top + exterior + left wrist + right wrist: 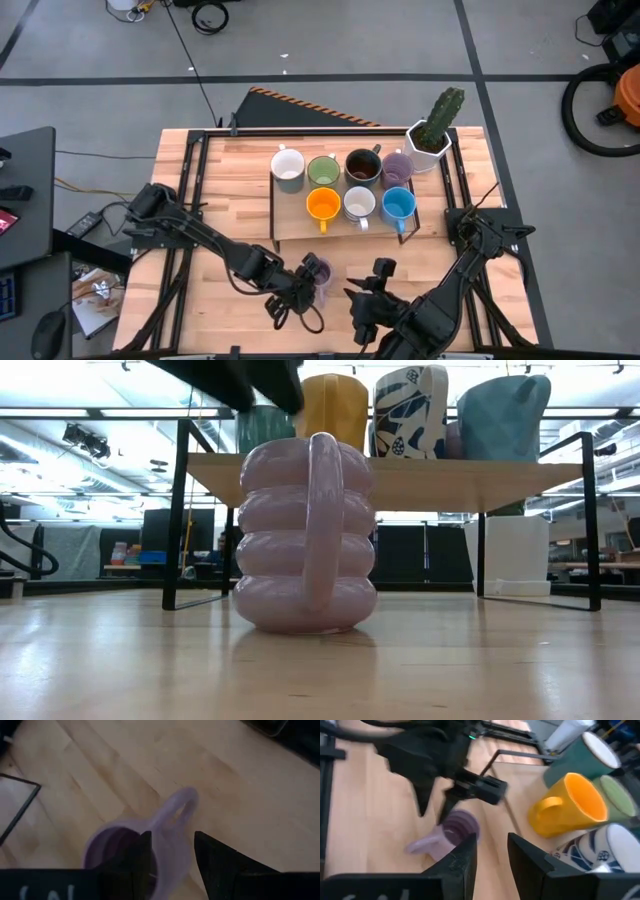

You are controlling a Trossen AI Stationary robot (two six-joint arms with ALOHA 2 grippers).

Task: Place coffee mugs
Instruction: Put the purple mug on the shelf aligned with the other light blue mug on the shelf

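Observation:
A lavender ribbed mug stands upright on its base on the wooden table, its handle turned toward the near edge. My left gripper hovers just above its rim, open. In the left wrist view its fingers stand on either side of the mug's wall at the handle. The low view shows a gap between gripper and rim. My right gripper waits open to the right of the mug, near the front edge, with nothing between its fingers.
A raised wooden shelf on a black frame at the table's middle carries several mugs: white, green, dark brown, lavender, orange, patterned white, blue. A cactus pot stands at the far right.

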